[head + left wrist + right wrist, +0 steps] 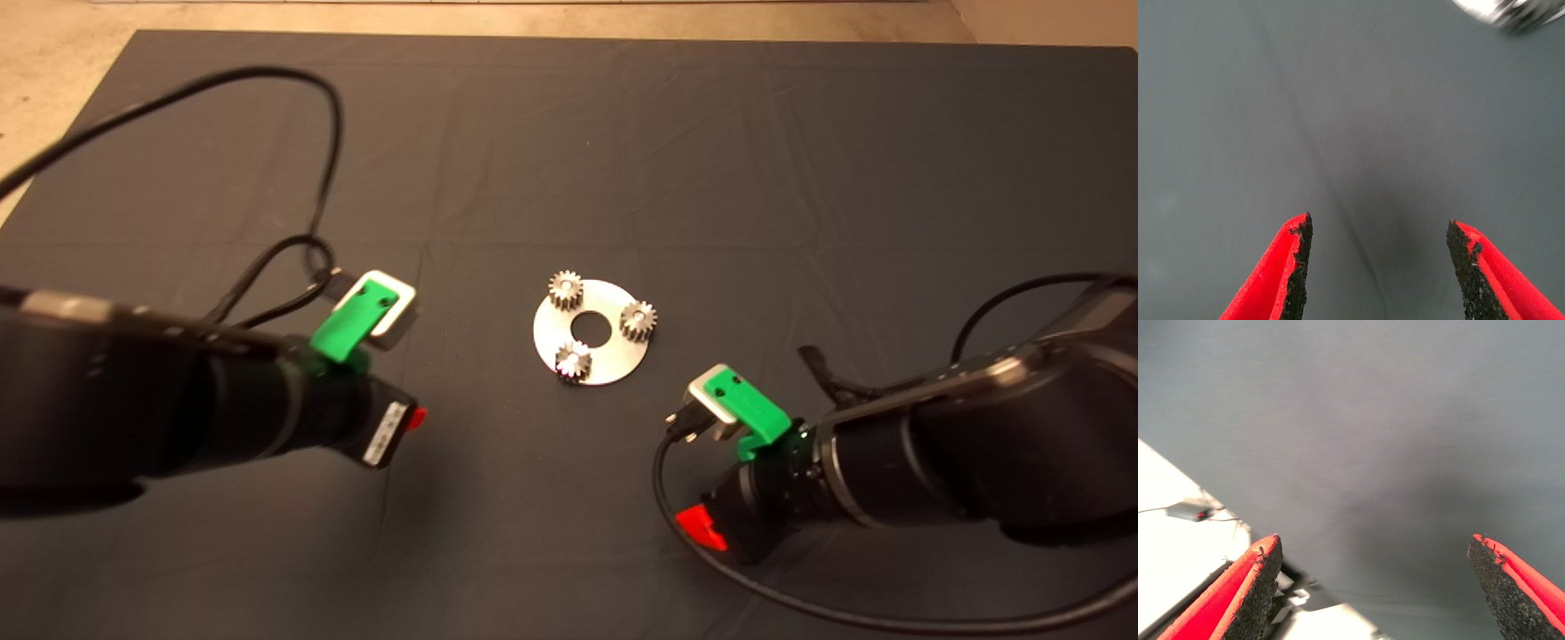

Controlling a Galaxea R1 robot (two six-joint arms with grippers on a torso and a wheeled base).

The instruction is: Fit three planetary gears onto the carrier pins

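Note:
A shiny metal disc [548, 332] with a large centre hole lies in the middle of the mat. Three small silvery gears sit on it around the hole: one at the far side [565, 289], one at the right [637, 319], one at the near side [574, 362]. The gears cover the carrier pins. My left gripper [416, 418] hovers to the left of the disc, open and empty [1378, 227]; a blurred edge of the disc [1508, 10] shows in its wrist view. My right gripper [701, 526] is to the near right of the disc, open and empty [1375, 543].
A dark mat [800, 178] covers the table. Black cables [331, 133] [800, 609] loop over the mat behind the left arm and trail near the right arm. The right wrist view shows the mat's edge and pale floor [1171, 547] with a small device.

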